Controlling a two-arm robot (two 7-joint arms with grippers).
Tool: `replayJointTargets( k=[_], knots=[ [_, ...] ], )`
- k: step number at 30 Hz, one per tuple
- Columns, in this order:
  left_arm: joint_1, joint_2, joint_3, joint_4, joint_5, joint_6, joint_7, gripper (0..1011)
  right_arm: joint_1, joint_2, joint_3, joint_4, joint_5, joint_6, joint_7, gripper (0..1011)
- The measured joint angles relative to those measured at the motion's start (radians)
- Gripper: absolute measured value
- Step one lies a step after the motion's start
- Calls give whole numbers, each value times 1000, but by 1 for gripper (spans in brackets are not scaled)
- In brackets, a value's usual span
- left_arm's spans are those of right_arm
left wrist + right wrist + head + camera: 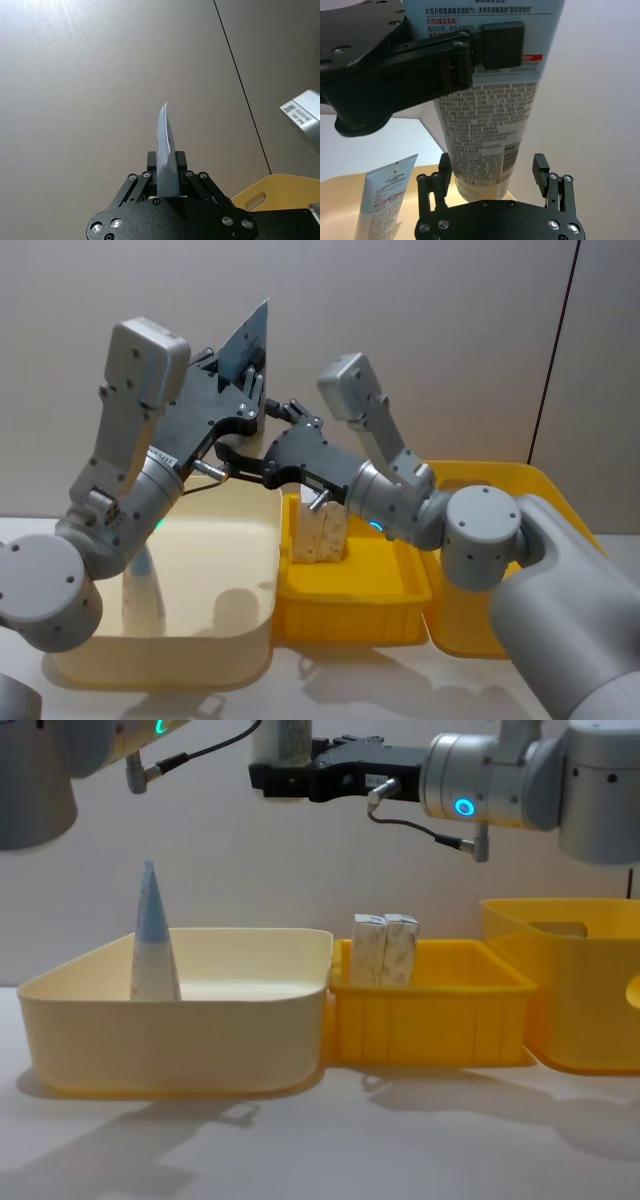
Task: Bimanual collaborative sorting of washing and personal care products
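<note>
above the bins, the left end effector pinches a pale-blue tube. the right end effector, spread, seemingly straddles its base.

Both arms are up high and bend in toward each other in the middle. The left end effector points up, with its fingers pressed tight on a squeeze tube. The right arm reaches across to the left, level with the desk. The right end effector is spread wide, one finger on each side of the tube's bottom end
</note>
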Motion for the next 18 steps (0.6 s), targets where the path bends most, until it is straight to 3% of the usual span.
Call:
replayJointTargets(
  k=[10, 18],
  knots=[
    [1, 0, -1, 0, 1, 0, 0, 204, 39, -27, -13, 56, 10, 1, 18, 1001],
    [1, 0, -1, 0, 2, 0, 0, 204, 53, -39, -17, 74, 22, 9, 31, 834]
  ],
)
